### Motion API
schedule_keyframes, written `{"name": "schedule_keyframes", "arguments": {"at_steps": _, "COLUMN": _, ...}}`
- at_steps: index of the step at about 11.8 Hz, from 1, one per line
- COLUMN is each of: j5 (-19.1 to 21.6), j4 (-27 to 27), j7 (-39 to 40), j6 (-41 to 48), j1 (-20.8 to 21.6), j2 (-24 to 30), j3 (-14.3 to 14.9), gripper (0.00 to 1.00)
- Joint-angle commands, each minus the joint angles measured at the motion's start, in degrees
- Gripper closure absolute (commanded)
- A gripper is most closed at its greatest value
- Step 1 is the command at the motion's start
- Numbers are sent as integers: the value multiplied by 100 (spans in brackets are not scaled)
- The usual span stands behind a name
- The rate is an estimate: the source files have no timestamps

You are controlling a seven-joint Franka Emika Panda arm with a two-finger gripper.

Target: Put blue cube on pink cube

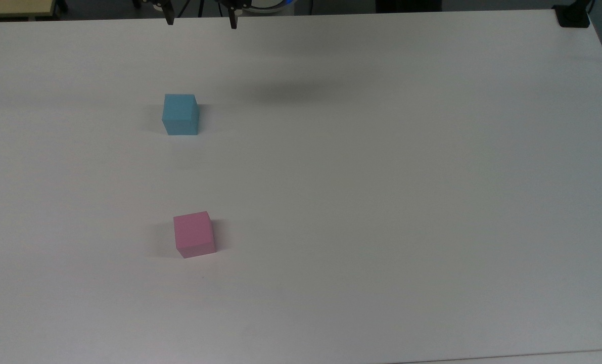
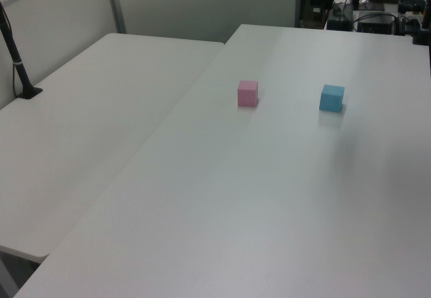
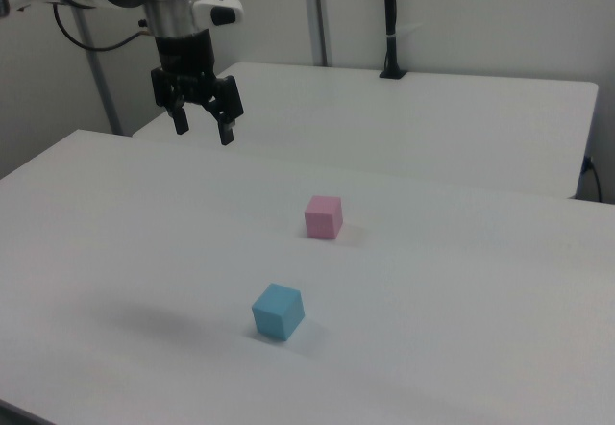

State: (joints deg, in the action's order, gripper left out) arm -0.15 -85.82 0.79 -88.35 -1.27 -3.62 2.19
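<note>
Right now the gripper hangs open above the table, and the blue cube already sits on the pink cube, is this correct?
Not quite. In the right view the gripper does hang open, but the blue cube sits on the table, apart from the pink cube, not on it.

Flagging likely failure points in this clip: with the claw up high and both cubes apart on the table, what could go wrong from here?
1. The open claw hangs high, away from the blue cube; an off-centre descent could nudge it instead of straddling it.
2. The pink cube sits slightly rotated relative to the blue one, so a placement without matching turn may overhang.
3. The pink cube's top is small; a late release could knock it.
</note>
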Motion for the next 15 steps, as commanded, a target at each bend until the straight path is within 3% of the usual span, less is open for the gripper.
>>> {"name": "schedule_keyframes", "arguments": {"at_steps": 1, "j5": 50, "j4": -390, "j7": 52, "j6": -33, "j1": 170, "j2": 343, "j3": 350, "gripper": 0}}
{"name": "schedule_keyframes", "arguments": {"at_steps": 10, "j5": 32, "j4": -559, "j7": 272, "j6": -217, "j1": 179, "j2": 344, "j3": 352, "gripper": 0}}
{"name": "schedule_keyframes", "arguments": {"at_steps": 15, "j5": -257, "j4": -1507, "j7": 710, "j6": -1060, "j1": 214, "j2": 353, "j3": 396, "gripper": 0}}
